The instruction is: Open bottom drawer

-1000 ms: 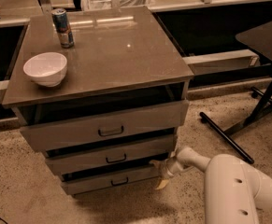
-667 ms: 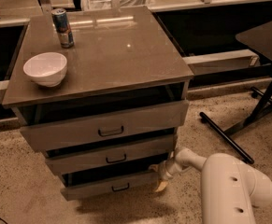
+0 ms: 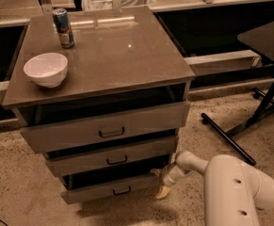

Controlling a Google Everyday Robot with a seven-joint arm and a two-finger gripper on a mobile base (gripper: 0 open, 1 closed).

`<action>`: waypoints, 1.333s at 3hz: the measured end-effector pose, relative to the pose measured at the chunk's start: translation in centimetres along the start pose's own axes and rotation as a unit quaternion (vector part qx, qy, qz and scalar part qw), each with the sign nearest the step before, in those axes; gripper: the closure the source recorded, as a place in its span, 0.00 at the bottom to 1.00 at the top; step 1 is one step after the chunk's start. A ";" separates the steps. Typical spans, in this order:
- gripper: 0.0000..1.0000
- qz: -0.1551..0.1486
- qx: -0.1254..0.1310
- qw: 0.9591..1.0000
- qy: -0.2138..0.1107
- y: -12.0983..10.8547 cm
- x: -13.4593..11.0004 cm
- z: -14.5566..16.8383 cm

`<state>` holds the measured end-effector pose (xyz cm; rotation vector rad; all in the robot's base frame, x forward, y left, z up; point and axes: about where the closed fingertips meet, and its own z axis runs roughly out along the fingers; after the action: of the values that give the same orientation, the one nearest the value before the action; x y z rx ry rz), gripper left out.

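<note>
A white bowl sits near the left edge of the grey-brown worktop, and an upright drink can stands behind it, toward the back left corner. Below the front edge, the top drawer and middle drawer each carry a small black handle, with a dark gap above each. On the speckled floor to the right stands a black table, whose foot bar lies right of the gripper, low at the cabinet's right front corner.
</note>
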<state>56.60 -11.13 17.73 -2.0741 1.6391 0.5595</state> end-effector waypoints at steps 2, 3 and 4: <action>0.30 -0.013 -0.032 0.999 0.003 2.3 -0.8 0.2; 0.30 -0.014 -0.031 0.999 0.004 2.3 -1.0 -0.2; 0.30 -0.024 -0.050 0.998 0.007 4.6 -1.2 -1.5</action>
<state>51.92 -11.94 19.22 -2.1866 1.5945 0.6250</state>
